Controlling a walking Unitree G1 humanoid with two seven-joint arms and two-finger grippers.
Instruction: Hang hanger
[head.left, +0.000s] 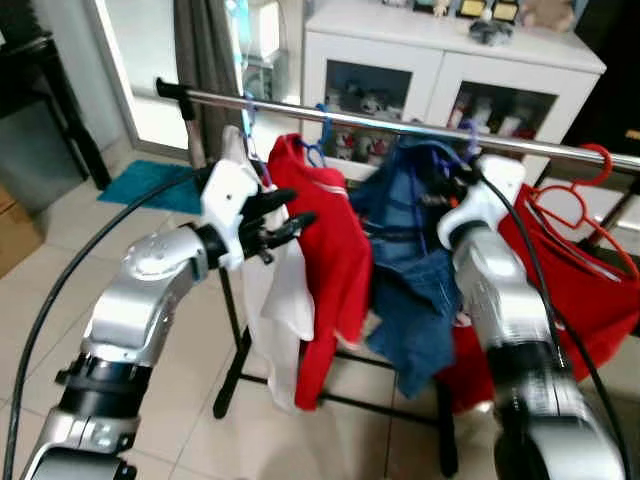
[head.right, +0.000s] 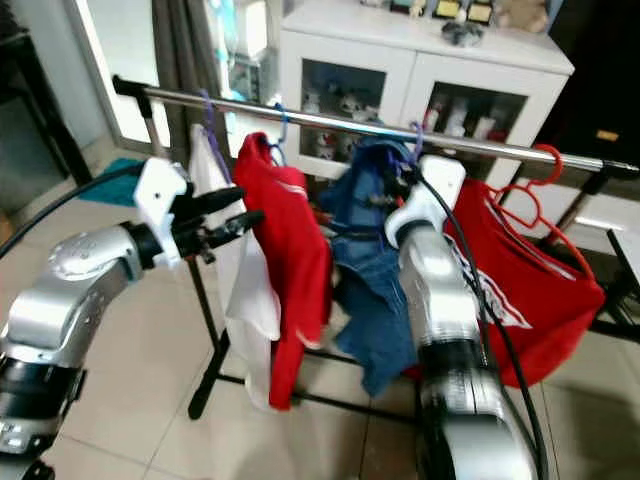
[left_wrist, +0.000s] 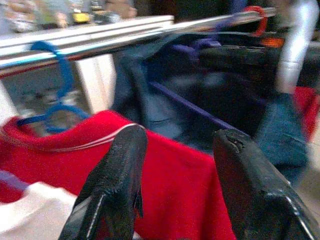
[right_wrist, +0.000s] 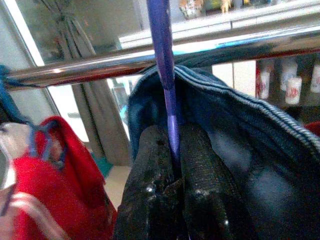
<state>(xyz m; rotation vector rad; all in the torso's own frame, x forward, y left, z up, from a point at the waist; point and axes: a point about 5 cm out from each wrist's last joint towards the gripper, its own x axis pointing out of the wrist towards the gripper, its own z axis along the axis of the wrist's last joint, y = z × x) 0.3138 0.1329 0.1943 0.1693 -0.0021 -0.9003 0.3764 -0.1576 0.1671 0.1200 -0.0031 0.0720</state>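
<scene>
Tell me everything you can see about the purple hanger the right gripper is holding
The purple hanger is a thin plastic-looking rod, glossy violet. The right gripper is shut on its stem, which rises between the black fingers toward the metal rail. A blue denim garment is draped over it, with one purple arm showing. From the head views its hook sits at the rail, between the red shirt and a red hanger; whether it is fully hooked I cannot tell.
</scene>
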